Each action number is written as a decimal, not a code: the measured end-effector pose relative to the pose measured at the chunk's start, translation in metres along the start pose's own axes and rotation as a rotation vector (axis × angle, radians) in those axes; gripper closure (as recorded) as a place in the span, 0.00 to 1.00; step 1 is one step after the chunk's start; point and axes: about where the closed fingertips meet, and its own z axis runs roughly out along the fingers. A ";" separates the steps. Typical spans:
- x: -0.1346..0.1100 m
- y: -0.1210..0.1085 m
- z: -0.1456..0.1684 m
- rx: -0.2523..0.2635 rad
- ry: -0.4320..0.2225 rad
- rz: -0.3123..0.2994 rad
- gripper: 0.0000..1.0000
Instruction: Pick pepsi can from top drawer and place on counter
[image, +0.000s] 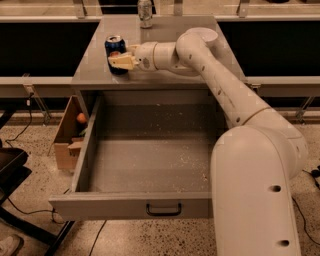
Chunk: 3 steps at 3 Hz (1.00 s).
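Nearest, at 6 o'clock, the wide shallow grey metal top drawer (150, 165) stands pulled fully out. The dark bar handle (163, 209) sits in the middle of its front panel, and nothing lies on its speckled floor. At 4 o'clock the bulky, smooth white robot arm (255, 190) fills the lower right corner. From there it rises and reaches up and left over the drawer's right side toward the cabinet top.

At 9 o'clock, on the floor just beside the drawer's left wall, stands an open brown cardboard box (64, 145) with a small round orange ball (81, 118) inside.

Beyond the drawer lies the flat, smooth grey rectangular counter (170, 60). The small dark blue pepsi can (115, 47) with its silver top stands upright on it, near the front left corner, at 11 o'clock from the middle of the picture. The tan-tipped gripper (119, 61) comes in from the can's 3 o'clock side. It lies against the can's lower front, low over the counter. I cannot tell whether it clamps the can or merely rests beside it.

Farthest back, at 12 o'clock, a silver-grey metal can (145, 11) stands upright at the counter's rear edge, well apart from the pepsi can.
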 end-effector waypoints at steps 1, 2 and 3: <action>0.000 0.000 0.000 0.000 0.000 0.000 0.58; 0.000 0.000 0.000 0.000 0.000 0.000 0.35; 0.000 0.000 0.000 0.000 0.000 0.000 0.12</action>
